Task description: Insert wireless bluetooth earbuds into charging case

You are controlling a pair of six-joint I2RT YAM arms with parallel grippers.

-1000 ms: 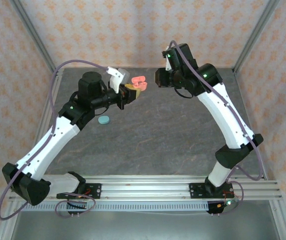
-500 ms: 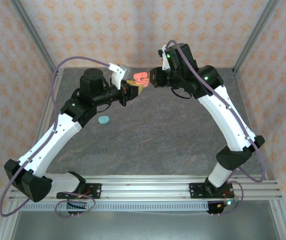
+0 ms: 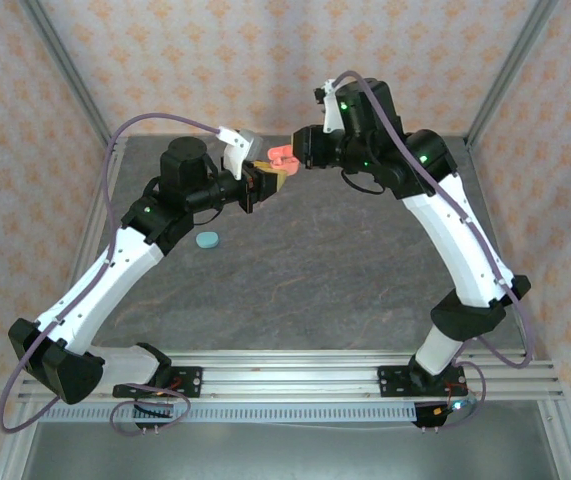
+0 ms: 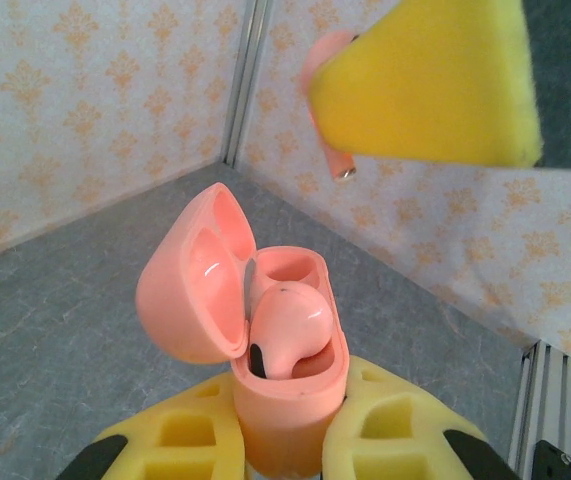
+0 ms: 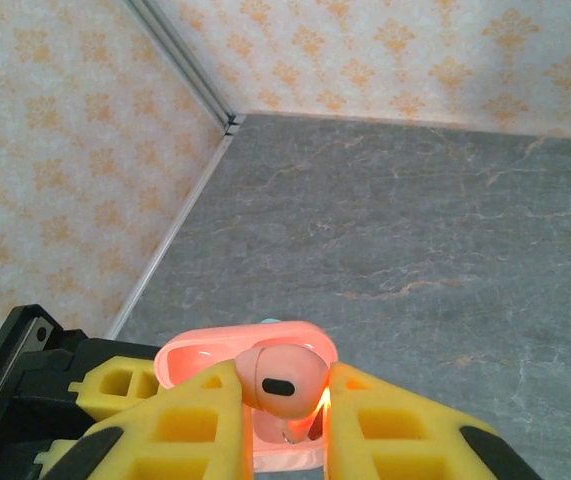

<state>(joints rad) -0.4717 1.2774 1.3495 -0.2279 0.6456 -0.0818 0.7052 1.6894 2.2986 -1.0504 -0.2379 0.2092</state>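
Observation:
My left gripper (image 3: pixel 265 184) (image 4: pixel 285 435) is shut on the base of a salmon-pink charging case (image 3: pixel 282 157) (image 4: pixel 290 385), held upright above the table with its lid (image 4: pixel 190 280) swung open to the left. One pink earbud (image 4: pixel 287 330) sits in the near slot; the far slot (image 4: pixel 291 266) is empty. My right gripper (image 3: pixel 301 156) (image 5: pixel 283 400) is shut on a second pink earbud (image 5: pixel 280 380), stem down, directly above the open case (image 5: pixel 195 358). In the left wrist view this earbud's stem (image 4: pixel 331 110) peeks from behind a yellow pad (image 4: pixel 435 80). Teal earbuds are out of view.
A teal oval case (image 3: pixel 207 240) lies shut on the grey table (image 3: pixel 325 260), left of centre below the left forearm. Patterned walls and metal frame posts close in the back and sides.
My right gripper has moved left with the pink earbud and now hangs right over the open case. The left gripper lifted the case slightly early on, then held still.

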